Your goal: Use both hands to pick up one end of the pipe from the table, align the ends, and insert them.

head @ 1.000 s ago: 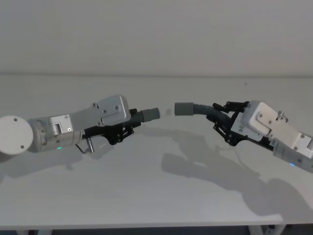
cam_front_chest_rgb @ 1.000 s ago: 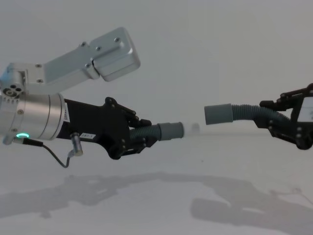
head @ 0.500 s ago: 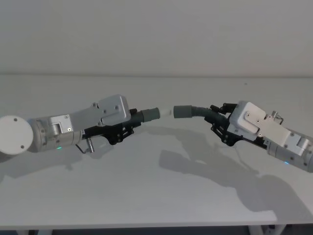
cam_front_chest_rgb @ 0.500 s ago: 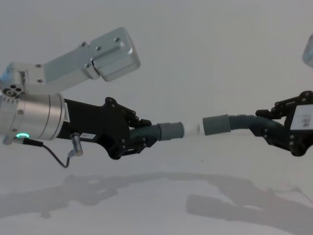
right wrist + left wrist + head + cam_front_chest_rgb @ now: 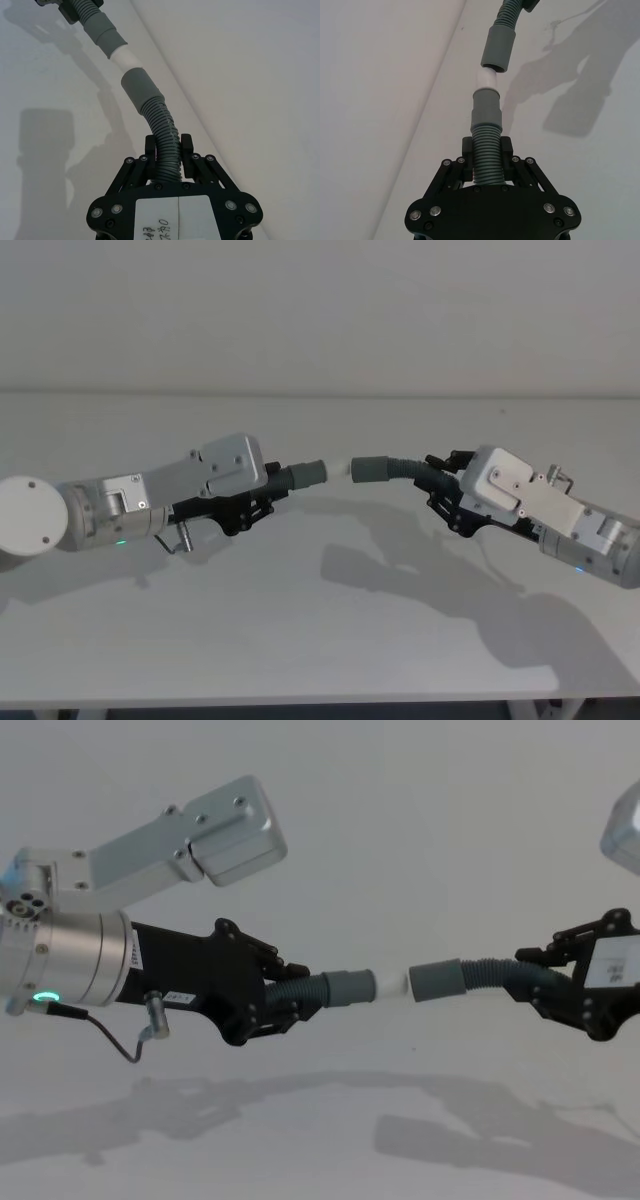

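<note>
Both pipe pieces hang in the air above the white table (image 5: 320, 640). My left gripper (image 5: 256, 502) (image 5: 288, 1004) (image 5: 486, 151) is shut on the ribbed body of one dark grey pipe piece (image 5: 486, 160). Its grey cuff (image 5: 308, 473) (image 5: 348, 988) ends in a white spigot (image 5: 388, 985) (image 5: 487, 79). My right gripper (image 5: 448, 498) (image 5: 540, 988) (image 5: 167, 146) is shut on the other curved pipe piece (image 5: 164, 131). That piece's cuff (image 5: 370, 468) (image 5: 438, 980) (image 5: 140, 86) faces the spigot, whose tip sits at the cuff's mouth. The two ends stand nearly in line.
A pale wall rises behind the table's far edge (image 5: 320, 393). The arms' shadows (image 5: 420, 585) fall on the tabletop below the pipe.
My right gripper has moved left with its pipe piece, closing the gap until its cuff meets the white spigot. The left arm has held still.
</note>
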